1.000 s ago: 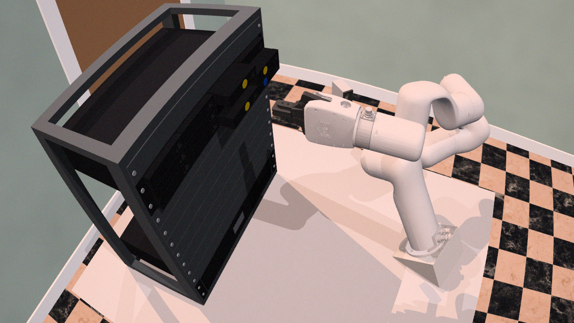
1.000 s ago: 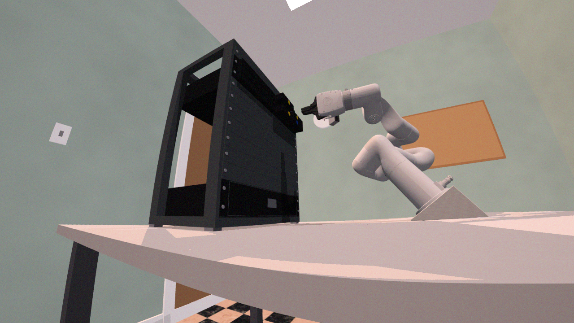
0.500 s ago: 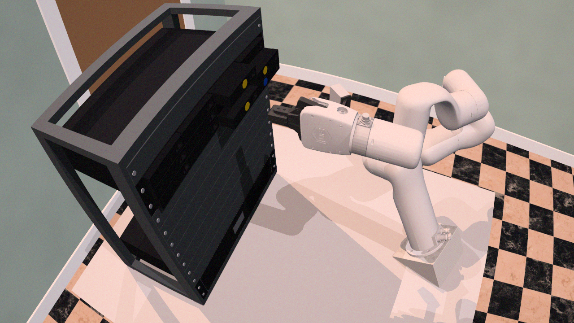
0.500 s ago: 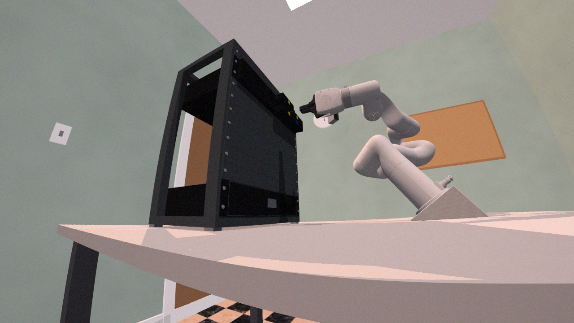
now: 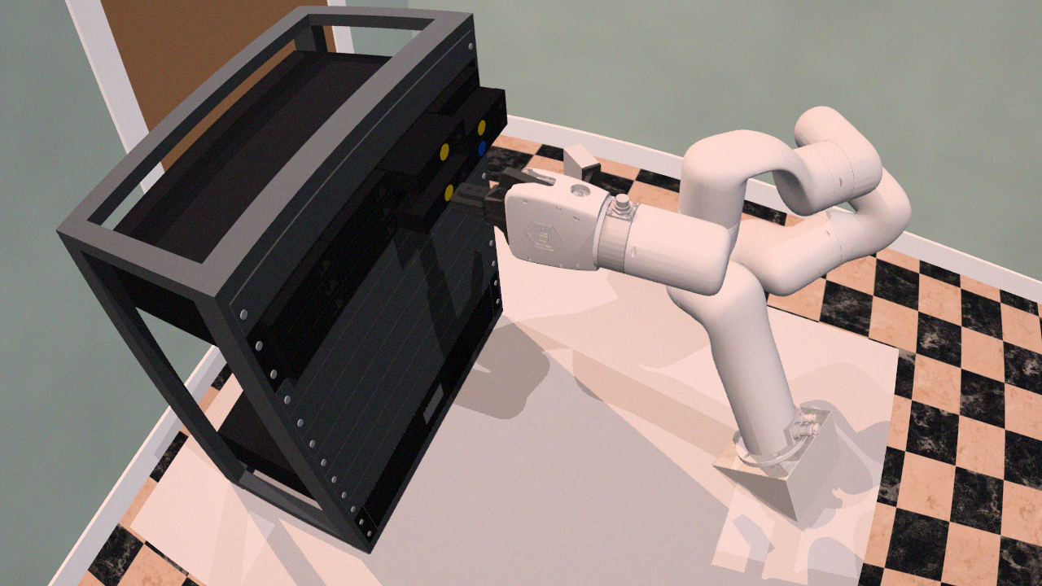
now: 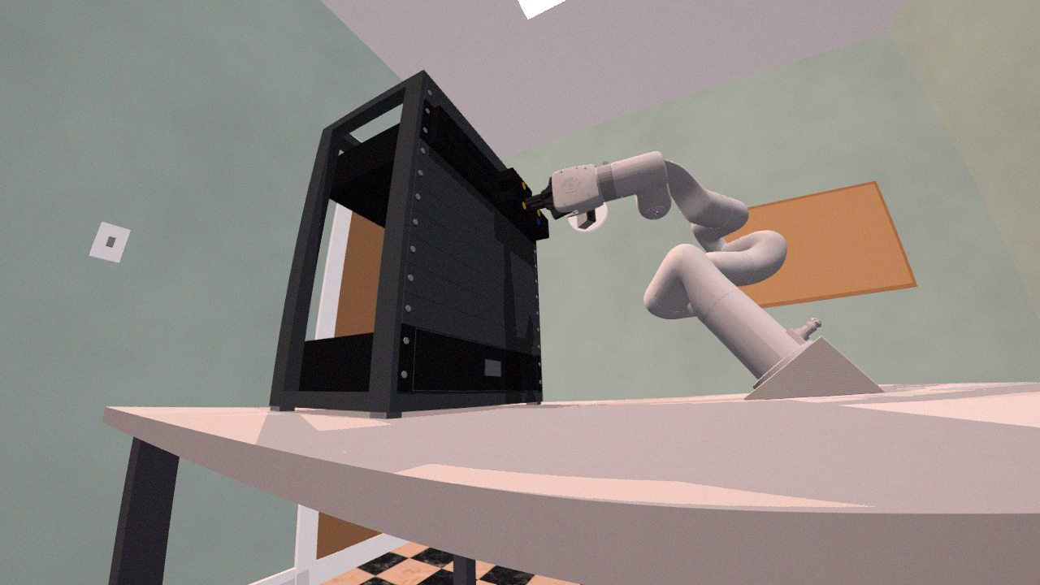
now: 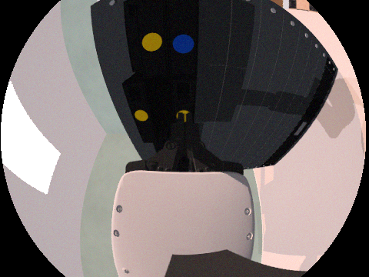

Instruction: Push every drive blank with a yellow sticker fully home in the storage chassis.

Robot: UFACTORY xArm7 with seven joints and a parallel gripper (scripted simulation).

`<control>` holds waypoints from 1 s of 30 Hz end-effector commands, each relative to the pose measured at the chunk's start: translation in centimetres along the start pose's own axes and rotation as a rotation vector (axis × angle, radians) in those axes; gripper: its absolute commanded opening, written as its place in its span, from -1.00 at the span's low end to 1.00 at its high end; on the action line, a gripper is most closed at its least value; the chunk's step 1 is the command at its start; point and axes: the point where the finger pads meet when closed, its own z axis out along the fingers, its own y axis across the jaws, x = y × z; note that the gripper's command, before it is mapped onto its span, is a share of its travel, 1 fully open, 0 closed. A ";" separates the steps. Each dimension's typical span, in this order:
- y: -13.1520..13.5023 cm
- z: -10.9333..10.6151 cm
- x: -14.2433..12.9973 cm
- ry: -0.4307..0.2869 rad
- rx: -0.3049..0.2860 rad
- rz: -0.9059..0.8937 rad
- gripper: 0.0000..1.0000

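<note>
the closed, empty gripper (image 7: 183,131) presses its tips on a yellow sticker (image 7: 183,115) of a blank standing out of the rack (image 5: 218,291). above that sticker sits another yellow sticker (image 7: 141,116); beside it, a blue sticker (image 7: 183,45).

I see a black metal rack (image 5: 218,295), three yellow round stickers (image 5: 444,151) and one blue round sticker (image 5: 481,147) upper centre, a white arm (image 5: 736,327), and a black-and-peach checkered floor (image 5: 961,364) at right.
</note>
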 end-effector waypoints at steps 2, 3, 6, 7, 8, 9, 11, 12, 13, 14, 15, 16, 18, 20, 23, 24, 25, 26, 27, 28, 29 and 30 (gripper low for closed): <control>-0.3 0.2 -0.1 -0.001 0.005 0.003 -1.00; -0.3 0.2 -0.1 -0.001 0.005 0.003 -1.00; -0.3 0.2 -0.1 -0.001 0.005 0.003 -1.00; -0.3 0.2 -0.1 -0.001 0.005 0.003 -1.00; -0.3 0.2 -0.1 -0.001 0.005 0.003 -1.00; -0.3 0.3 -0.1 -0.001 0.005 0.003 -1.00; -0.3 0.5 -0.1 -0.001 0.005 0.003 -1.00; -0.3 0.6 -0.1 -0.001 0.005 0.003 -1.00; -0.3 0.8 -0.1 -0.001 0.005 0.003 -1.00; -0.3 1.0 -0.1 -0.001 0.005 0.003 -1.00; -0.3 1.1 -0.1 -0.001 0.005 0.003 -1.00; -0.3 1.2 -0.1 -0.001 0.005 0.003 -1.00; -0.3 1.2 -0.1 -0.001 0.005 0.003 -1.00; -0.3 1.2 -0.1 -0.001 0.005 0.003 -1.00; -0.3 1.2 -0.1 -0.001 0.005 0.003 -1.00; -0.3 1.2 -0.1 -0.001 0.005 0.003 -1.00; -0.3 1.2 -0.1 -0.001 0.005 0.003 -1.00; -0.3 1.2 -0.1 -0.001 0.005 0.003 -1.00; -0.3 1.2 -0.2 -0.001 0.005 0.003 -1.00; -0.3 1.3 -0.2 -0.001 0.005 0.003 -1.00; -0.3 1.3 -0.2 -0.001 0.005 0.003 -1.00; -0.3 1.5 -0.2 -0.001 0.005 0.003 -1.00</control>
